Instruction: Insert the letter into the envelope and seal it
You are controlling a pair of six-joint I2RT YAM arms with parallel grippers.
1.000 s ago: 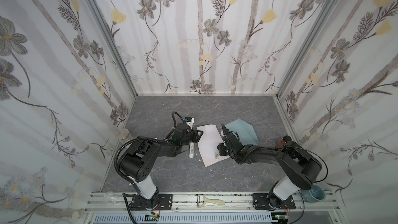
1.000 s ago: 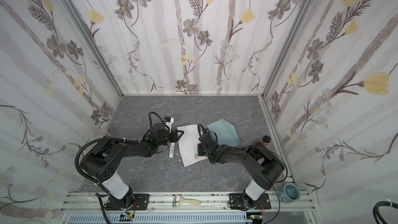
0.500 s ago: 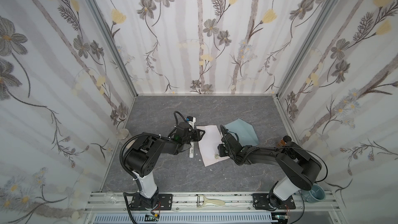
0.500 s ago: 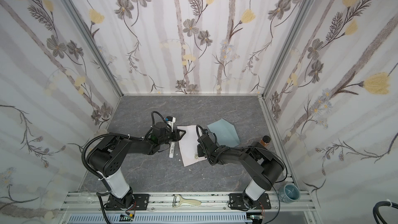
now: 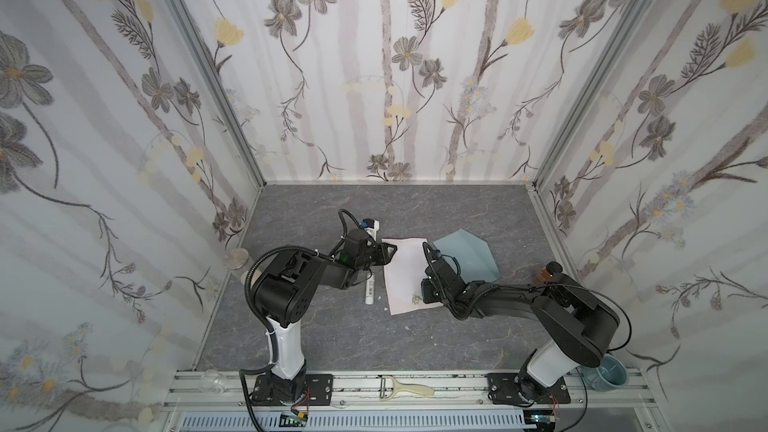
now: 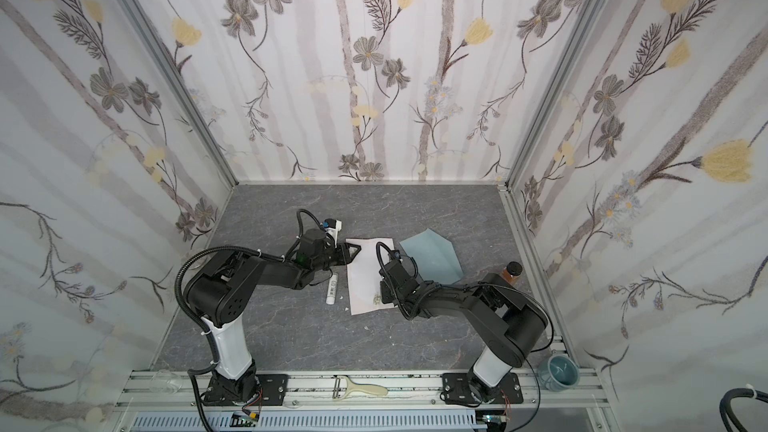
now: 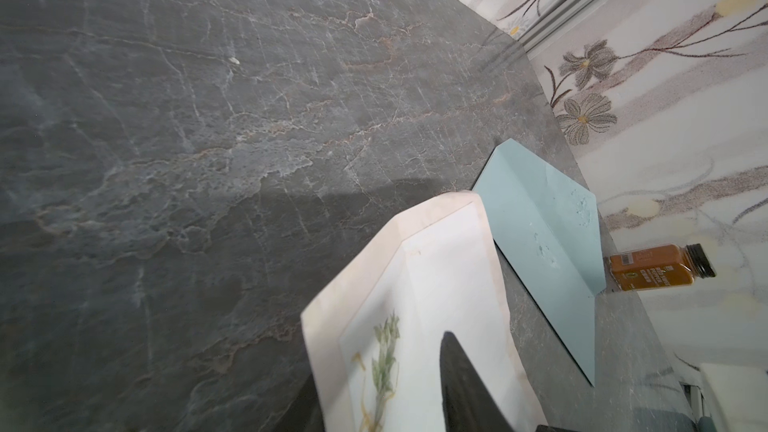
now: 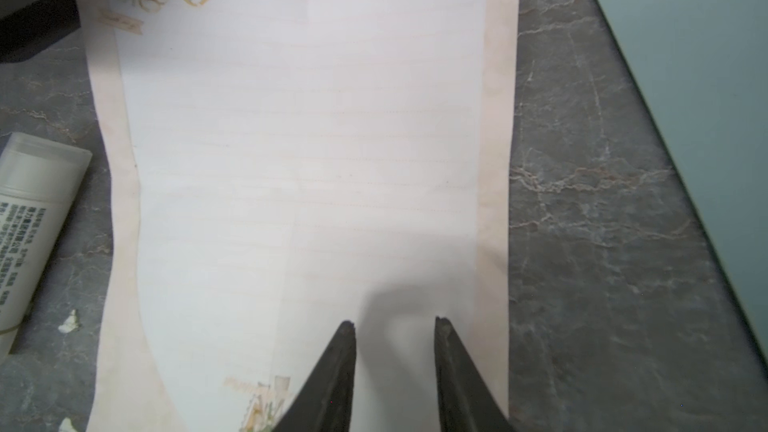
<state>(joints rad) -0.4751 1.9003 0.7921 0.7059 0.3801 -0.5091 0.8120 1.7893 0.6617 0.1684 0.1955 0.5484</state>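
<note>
Pincer positions at opposite ends of the letter (image 5: 405, 274). Left pincer (image 5: 387, 250) appears clamped on the far corner, one finger (image 7: 457, 380) above the sheet and a dark shape beneath it, so that edge curls off the surface (image 5: 415, 209). Right pincer (image 8: 395, 326), jaws apart and empty, stands over the near end, probably to pin or take it. Envelope (image 5: 469, 255) lies just beside the letter on the right arm's side; the letter is not yet inside. Glue stick (image 5: 369, 290) lies along the opposite edge, ready for sealing.
</note>
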